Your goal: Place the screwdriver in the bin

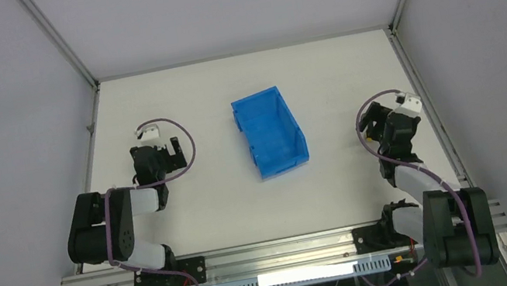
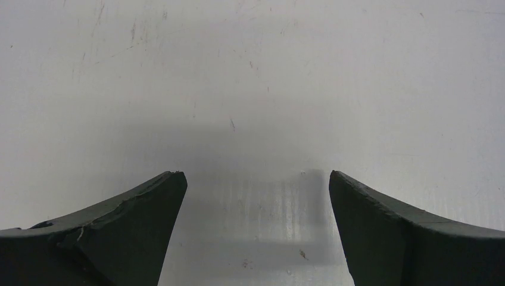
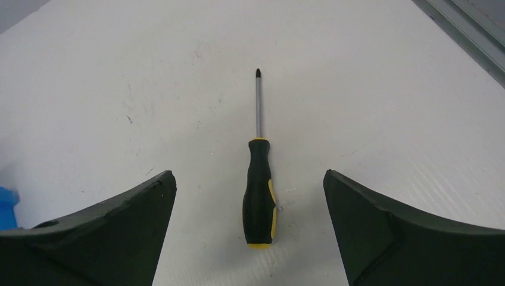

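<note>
The screwdriver [image 3: 258, 196] lies flat on the white table, black handle with a yellow end towards the camera, thin shaft pointing away. My right gripper [image 3: 249, 174] is open just above it, one finger on each side of the handle, not touching. In the top view the right gripper [image 1: 373, 124] is right of the blue bin [image 1: 269, 131], and I cannot make out the screwdriver there. The bin stands in the middle of the table and looks empty. My left gripper [image 1: 171, 151] is open and empty left of the bin, over bare table [image 2: 256, 179].
An aluminium frame rail [image 3: 464, 24] runs along the table's right edge, close to the right arm [image 1: 418, 177]. Grey walls enclose the table on three sides. A sliver of the bin [image 3: 5, 196] shows at the left edge of the right wrist view.
</note>
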{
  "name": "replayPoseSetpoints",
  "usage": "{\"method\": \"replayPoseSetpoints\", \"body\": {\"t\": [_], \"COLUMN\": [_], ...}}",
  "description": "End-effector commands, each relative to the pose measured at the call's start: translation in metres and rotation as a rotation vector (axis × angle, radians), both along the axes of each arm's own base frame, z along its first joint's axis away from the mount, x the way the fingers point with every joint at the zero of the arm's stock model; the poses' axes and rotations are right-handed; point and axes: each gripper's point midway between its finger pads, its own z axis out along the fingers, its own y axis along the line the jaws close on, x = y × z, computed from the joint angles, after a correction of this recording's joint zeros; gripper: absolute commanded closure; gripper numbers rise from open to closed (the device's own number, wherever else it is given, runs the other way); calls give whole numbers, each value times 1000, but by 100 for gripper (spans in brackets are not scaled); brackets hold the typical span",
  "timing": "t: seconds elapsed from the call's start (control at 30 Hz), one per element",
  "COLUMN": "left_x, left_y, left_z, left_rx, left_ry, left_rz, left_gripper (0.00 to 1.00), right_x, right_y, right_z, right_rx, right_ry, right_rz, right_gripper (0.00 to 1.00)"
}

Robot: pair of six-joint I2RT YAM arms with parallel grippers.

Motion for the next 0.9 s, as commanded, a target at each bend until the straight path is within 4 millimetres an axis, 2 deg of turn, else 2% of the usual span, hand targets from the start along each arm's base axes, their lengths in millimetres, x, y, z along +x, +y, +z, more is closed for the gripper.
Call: {"method": "replayPoseSetpoints", "body": {"t": [0.0, 0.03, 0.1, 0.23, 0.37, 0.47, 0.5, 0.6, 0.87], "left_x": [12, 12, 12, 12, 12, 12, 12, 12, 12], "left_y": [1, 0, 0, 0, 0, 0, 0, 0, 0], "left_z": [18, 18, 18, 18, 18, 18, 18, 18, 18], "left_rx": [-27, -27, -27, -28, -27, -28, -28, -28, -28], "left_ry": [-65, -64, -63, -64, -63, -64, -64, -64, -64], "left_rz": [0, -1, 0, -1, -1, -1, -1, -1, -1], "left_gripper": [0, 0, 0, 0, 0, 0, 0, 0, 0], "right_x": [6, 7, 8, 18, 17, 6, 9, 7, 17], "right_y": [-15, -23, -25, 7, 9, 4, 3, 3, 3], "right_z": [9, 14, 16, 29, 31, 17, 16, -8, -40], "right_rx": [32, 39, 42, 81, 101, 82, 72, 60, 41], "right_ry": [-3, 18, 100, 250, 390, 600, 651, 808, 937], "right_rz": [-113, -173, -189, 14, 20, 9, 15, 44, 72], "right_gripper": [1, 1, 1, 2, 6, 10, 11, 16, 25]}}
